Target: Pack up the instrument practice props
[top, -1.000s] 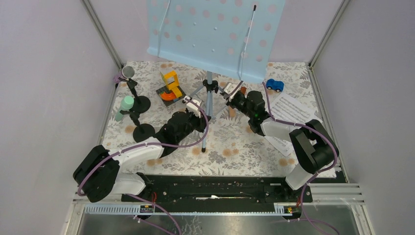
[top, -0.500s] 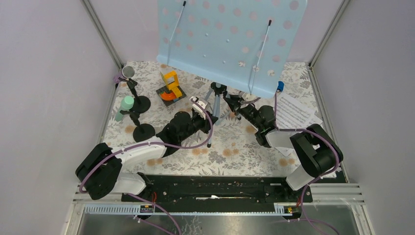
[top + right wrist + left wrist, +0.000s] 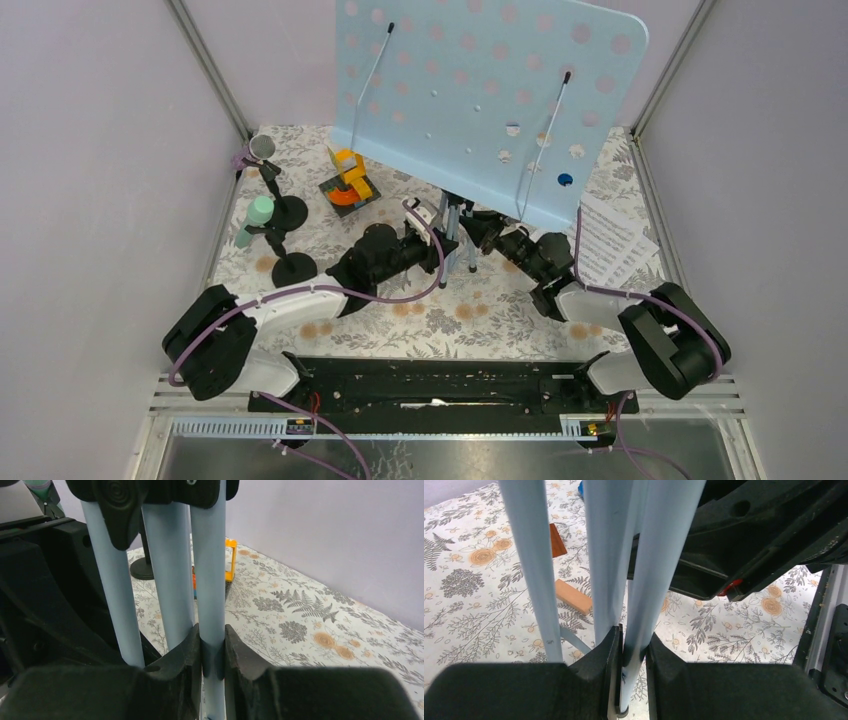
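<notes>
Left fingers: I see the left gripper [image 3: 633, 652] with both black pads [image 3: 610, 655] pinching one of the pale blue tripod legs [image 3: 651, 565], touching it on either side.
Right fingers: the right gripper [image 3: 212, 652] pinches another leg the same way, with two more legs just beside it.
Leg feet: I cannot tell whether they touch the tabletop [image 3: 480, 310].
Music rack: the music rack [image 3: 480, 100] rides above both grippers. Its perforated board is tilted over the far middle and far right of the tabletop, and both arms meet under its lower edge.
Sheet-music pages: the sheet-music pages [image 3: 612, 245] lie flat by the right edge, partly under the board.
Microphones: the purple microphone [image 3: 256, 150] sits near the far-left corner. The mint-green microphone [image 3: 257, 215] is nearer me along the left edge. Each sits in a black mic holder [image 3: 290, 212].
Other items: wooden blocks [image 3: 572, 596] lie on the floral cloth behind the legs. An orange-and-yellow block stack [image 3: 348, 180] stands left of the rack.
</notes>
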Robot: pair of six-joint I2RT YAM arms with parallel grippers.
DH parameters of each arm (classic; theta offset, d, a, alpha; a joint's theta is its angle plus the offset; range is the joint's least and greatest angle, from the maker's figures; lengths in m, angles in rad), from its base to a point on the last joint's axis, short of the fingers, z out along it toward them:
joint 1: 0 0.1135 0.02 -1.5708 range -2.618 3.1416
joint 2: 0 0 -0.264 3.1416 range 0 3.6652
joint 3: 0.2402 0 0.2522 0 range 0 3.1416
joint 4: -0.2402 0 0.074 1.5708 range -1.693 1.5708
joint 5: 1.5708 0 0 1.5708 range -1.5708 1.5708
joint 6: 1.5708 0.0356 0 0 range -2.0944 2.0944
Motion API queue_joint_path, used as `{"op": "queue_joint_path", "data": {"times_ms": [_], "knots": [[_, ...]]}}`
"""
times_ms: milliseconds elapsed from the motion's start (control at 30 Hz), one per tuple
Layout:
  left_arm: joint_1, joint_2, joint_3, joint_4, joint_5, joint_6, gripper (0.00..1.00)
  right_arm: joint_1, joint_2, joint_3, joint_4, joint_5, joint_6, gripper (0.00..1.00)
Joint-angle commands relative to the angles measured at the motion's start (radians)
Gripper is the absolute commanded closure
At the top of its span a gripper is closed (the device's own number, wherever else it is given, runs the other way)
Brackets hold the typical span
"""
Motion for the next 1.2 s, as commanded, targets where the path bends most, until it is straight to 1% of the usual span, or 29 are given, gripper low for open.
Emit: {"op": "queue_joint_path", "data": {"times_ms": [0, 67, 133, 300, 367, 467, 600, 767, 867, 967, 1167], "knots": [[0.032, 0.023, -0.042, -0.039, -0.102, -0.056, 1.00, 0.068, -0.118, -0.044, 0.024, -0.101, 0.019, 0.94], [0.031, 0.021, -0.052, -0.042, -0.103, -0.056, 1.00, 0.067, -0.141, -0.071, 0.008, -0.081, 0.010, 0.86], [0.031, 0.016, -0.061, -0.043, -0.104, -0.057, 1.00, 0.068, -0.169, -0.089, -0.018, -0.064, -0.033, 0.76], [0.031, 0.021, -0.059, -0.048, -0.094, -0.059, 1.00, 0.066, -0.271, -0.109, -0.142, -0.015, -0.067, 0.58], [0.032, 0.026, -0.054, -0.051, -0.089, -0.059, 1.00, 0.066, -0.307, -0.124, -0.163, 0.005, -0.071, 0.50], [0.030, 0.030, -0.053, -0.051, -0.083, -0.059, 1.00, 0.067, -0.353, -0.144, -0.173, 0.028, -0.070, 0.43], [0.026, 0.041, -0.051, -0.052, -0.072, -0.055, 1.00, 0.066, -0.385, -0.149, -0.150, 0.032, -0.015, 0.29], [0.011, 0.060, -0.038, -0.063, -0.065, -0.046, 1.00, 0.068, -0.363, -0.127, -0.078, 0.051, 0.066, 0.11], [0.001, 0.072, -0.028, -0.067, -0.061, -0.039, 1.00, 0.068, -0.317, -0.089, -0.070, 0.105, 0.085, 0.05], [-0.013, 0.087, -0.017, -0.082, -0.062, -0.030, 1.00, 0.068, -0.265, -0.059, -0.046, 0.163, 0.090, 0.04], [-0.028, 0.111, 0.007, -0.093, -0.056, -0.020, 1.00, 0.068, -0.183, -0.005, -0.016, 0.144, 0.098, 0.03]]}}
